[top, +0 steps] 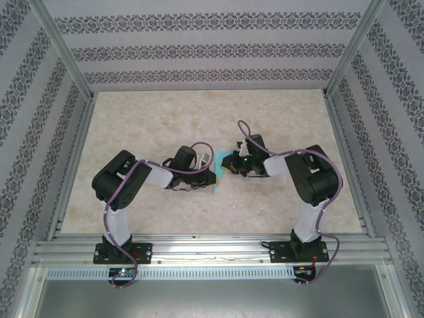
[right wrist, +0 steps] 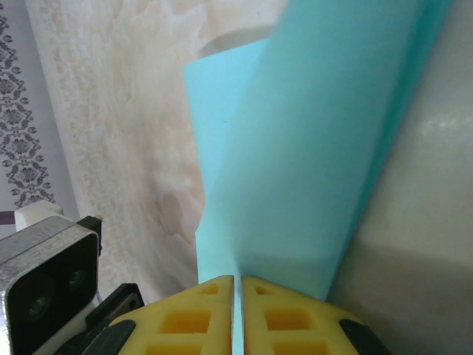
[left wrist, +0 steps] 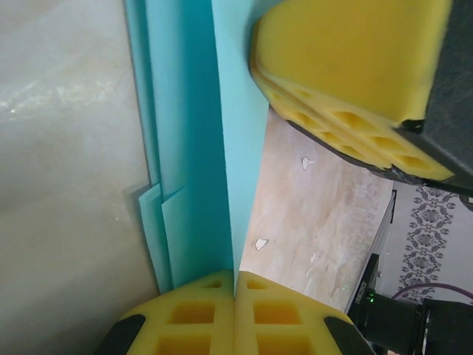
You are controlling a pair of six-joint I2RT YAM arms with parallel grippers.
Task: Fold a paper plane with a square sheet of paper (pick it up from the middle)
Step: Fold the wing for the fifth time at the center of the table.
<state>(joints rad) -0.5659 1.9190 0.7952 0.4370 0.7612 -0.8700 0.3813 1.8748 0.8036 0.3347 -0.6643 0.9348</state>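
Note:
The turquoise sheet of paper (top: 222, 171) is folded into a slim, layered plane shape and hangs just above the table between both grippers. My left gripper (top: 213, 177) is shut on it. In the left wrist view an upright fold of the paper (left wrist: 194, 148) runs straight into the pressed yellow pads (left wrist: 235, 285), with layered flaps to its left. My right gripper (top: 230, 165) is slightly open around the other side. The right wrist view has a thin paper edge (right wrist: 310, 163) between the fingertips (right wrist: 238, 296). A right finger (left wrist: 347, 66) looms over the paper.
The beige table (top: 199, 119) spreads round the grippers, with aluminium rails and patterned walls on the sides. The left wrist camera housing (right wrist: 44, 288) sits close to my right gripper. Small white chips (left wrist: 260, 242) mark the tabletop.

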